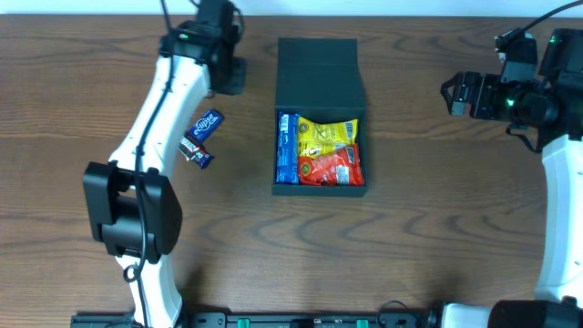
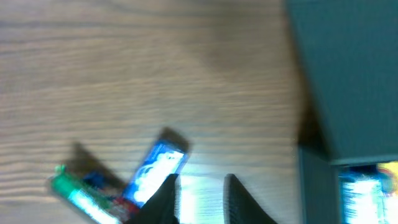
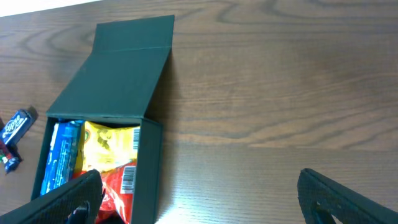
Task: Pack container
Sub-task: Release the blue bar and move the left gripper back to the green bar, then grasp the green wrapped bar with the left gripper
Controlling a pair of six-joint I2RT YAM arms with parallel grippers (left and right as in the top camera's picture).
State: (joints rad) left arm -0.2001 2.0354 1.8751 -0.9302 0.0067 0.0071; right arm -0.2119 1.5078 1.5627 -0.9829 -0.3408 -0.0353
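Observation:
The dark teal container (image 1: 319, 189) sits mid-table with its flap lid (image 1: 319, 64) lying open behind it. Inside lie a blue packet (image 1: 288, 148), a yellow packet (image 1: 330, 134) and a red packet (image 1: 332, 167). My left gripper (image 1: 228, 68) hovers left of the lid. In the left wrist view its jaws (image 2: 202, 186) stand a little apart, with bare table between them and a blue snack bar (image 2: 158, 168) just to their left. My right gripper (image 1: 451, 96) is far right of the container, its jaws (image 3: 199, 193) wide open and empty.
Two loose snack bars lie left of the container: the blue one (image 1: 206, 124) and a dark one with red and green ends (image 1: 196, 152), touching each other. The left arm's base (image 1: 208, 318) stands at the front left.

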